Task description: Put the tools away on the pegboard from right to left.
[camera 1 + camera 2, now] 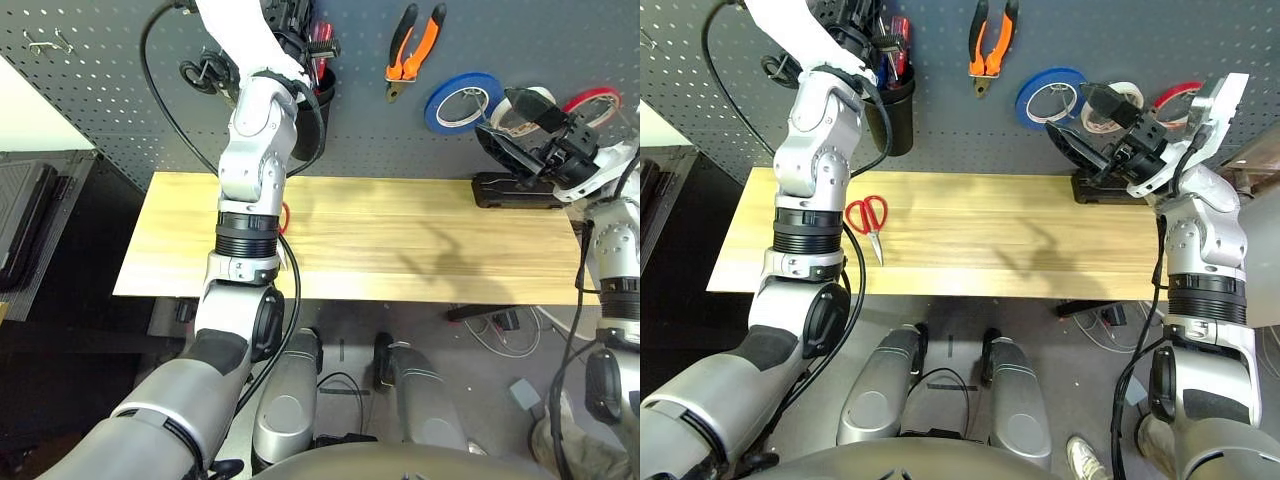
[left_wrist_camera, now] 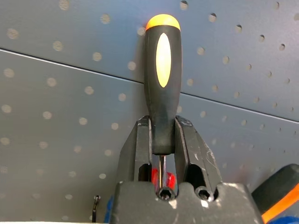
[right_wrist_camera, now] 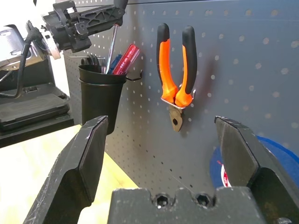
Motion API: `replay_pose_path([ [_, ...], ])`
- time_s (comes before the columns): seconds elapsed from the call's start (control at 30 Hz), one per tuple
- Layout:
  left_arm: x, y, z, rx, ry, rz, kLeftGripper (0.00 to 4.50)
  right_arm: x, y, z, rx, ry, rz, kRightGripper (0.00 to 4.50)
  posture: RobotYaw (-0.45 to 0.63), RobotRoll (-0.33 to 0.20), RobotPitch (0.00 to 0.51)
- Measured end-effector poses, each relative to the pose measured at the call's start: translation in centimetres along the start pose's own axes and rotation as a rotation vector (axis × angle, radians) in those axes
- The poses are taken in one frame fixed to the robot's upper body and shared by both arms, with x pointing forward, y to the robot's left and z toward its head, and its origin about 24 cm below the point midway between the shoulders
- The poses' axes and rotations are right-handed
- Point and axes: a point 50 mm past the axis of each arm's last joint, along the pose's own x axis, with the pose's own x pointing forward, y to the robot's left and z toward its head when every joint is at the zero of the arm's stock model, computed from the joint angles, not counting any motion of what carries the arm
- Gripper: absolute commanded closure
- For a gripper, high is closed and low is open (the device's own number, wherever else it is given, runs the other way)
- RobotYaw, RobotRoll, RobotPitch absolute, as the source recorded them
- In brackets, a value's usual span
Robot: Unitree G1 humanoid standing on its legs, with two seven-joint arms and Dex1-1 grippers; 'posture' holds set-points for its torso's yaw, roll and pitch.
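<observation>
My left gripper point(image 2: 162, 127) is shut on the slim screwdriver point(image 2: 161, 79) at the base of its black-orange handle, holding it upright against the pegboard point(image 1: 100, 100). Its shaft point(image 3: 111, 46) points down into the black cup point(image 1: 895, 110), which holds other screwdrivers. The orange-and-black pliers point(image 1: 990, 40) hang on a hook to the cup's right. The red-handled scissors point(image 1: 870, 215) lie on the table beside my left forearm. My right gripper point(image 1: 1090, 125) stands open and empty in front of the white tape roll point(image 1: 1110, 105) on the board.
A blue tape roll point(image 1: 1050, 95) and a red one point(image 1: 1180, 100) hang either side of the white roll. Black-handled scissors point(image 1: 205, 75) hang left of the cup. A black block point(image 1: 1120, 187) sits at the back right of the wooden table point(image 1: 990, 240).
</observation>
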Motion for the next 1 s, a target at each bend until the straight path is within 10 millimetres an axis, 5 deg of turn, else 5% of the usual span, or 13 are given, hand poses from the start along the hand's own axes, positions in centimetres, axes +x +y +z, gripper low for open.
replay_pose_path([
  [0.17, 0.0, 0.2, -0.1, 0.021, 0.003, 0.013, 3.99, 0.1, 0.1, -0.1, -0.009, 0.003, 0.005, 0.00, 0.19, 0.000, 0.191],
  [0.53, -0.5, 0.8, -0.5, 0.041, 0.026, 0.043, 0.07, 0.3, 0.4, -0.4, -0.003, 0.000, 0.029, 0.00, 0.21, 0.000, 0.193],
  [1.0, -1.2, 1.2, 2.5, 0.111, -0.079, 0.057, 0.07, 1.0, 1.3, -1.6, 0.040, 0.005, 0.096, 0.00, 0.23, 0.000, 0.196],
])
